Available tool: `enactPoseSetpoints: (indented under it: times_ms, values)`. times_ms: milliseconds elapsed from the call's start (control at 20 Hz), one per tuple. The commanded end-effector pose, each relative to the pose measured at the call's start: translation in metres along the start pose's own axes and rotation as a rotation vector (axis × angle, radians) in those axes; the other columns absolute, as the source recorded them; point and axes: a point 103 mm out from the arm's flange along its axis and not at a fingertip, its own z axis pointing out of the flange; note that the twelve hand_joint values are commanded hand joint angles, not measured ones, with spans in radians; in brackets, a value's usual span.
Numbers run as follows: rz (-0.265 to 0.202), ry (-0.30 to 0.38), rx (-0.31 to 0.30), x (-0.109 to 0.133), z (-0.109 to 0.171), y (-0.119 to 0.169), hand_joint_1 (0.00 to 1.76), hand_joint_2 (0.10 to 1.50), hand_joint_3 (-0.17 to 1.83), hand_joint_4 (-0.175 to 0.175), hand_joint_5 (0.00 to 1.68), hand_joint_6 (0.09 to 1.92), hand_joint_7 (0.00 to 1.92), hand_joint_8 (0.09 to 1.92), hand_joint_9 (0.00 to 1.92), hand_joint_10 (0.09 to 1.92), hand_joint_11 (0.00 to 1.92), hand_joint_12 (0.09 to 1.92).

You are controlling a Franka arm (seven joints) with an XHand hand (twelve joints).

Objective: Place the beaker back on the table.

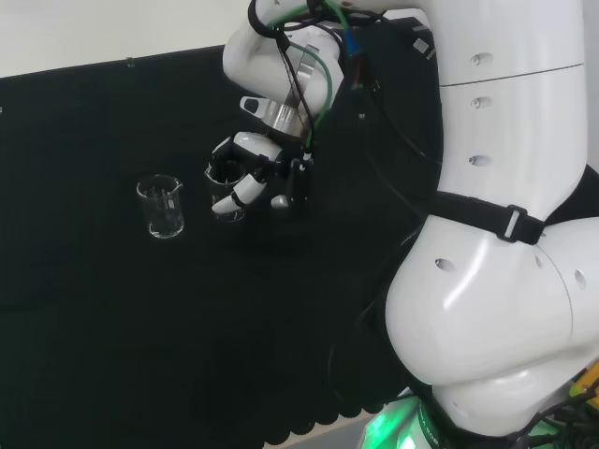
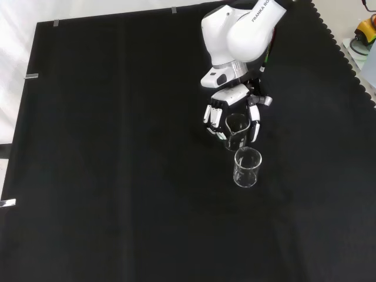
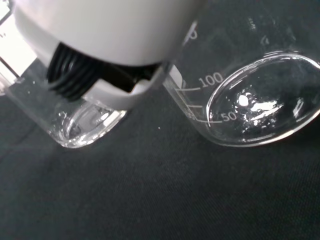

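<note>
My hand (image 1: 264, 161) has its fingers curled round a small clear glass beaker (image 1: 223, 183) and holds it upright, low over the black cloth. In the front view the hand (image 2: 230, 97) comes down from the top, with fingers on both sides of the held beaker (image 2: 237, 130). A second clear beaker (image 1: 161, 206) stands free on the cloth, to the left in the head view and just below the held one in the front view (image 2: 247, 167). The wrist view has the held beaker (image 3: 82, 125) behind a blurred white part of the hand (image 3: 100, 30). I cannot tell whether its base touches the cloth.
The free beaker (image 3: 255, 100) with graduation marks stands very close beside the held one. The arm's white links (image 1: 505, 234) rise at the right of the head view. Black cloth (image 2: 117, 176) spreads wide to the left in the front view.
</note>
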Motion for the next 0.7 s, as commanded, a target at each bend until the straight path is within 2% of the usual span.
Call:
enactPoseSetpoints:
  times_ms: [50,700]
  values:
    - [-0.027,-0.071,0.004,0.0018,-0.0019,-0.0034,1.30,0.40,1.10,-0.025,0.91,1.00,1.05,0.71,1.07,0.67,0.66,1.13]
    - [-0.024,-0.078,0.011,0.0009,-0.0015,-0.0060,1.21,0.34,1.11,-0.008,0.85,0.95,1.04,0.64,1.08,0.54,0.50,1.23]
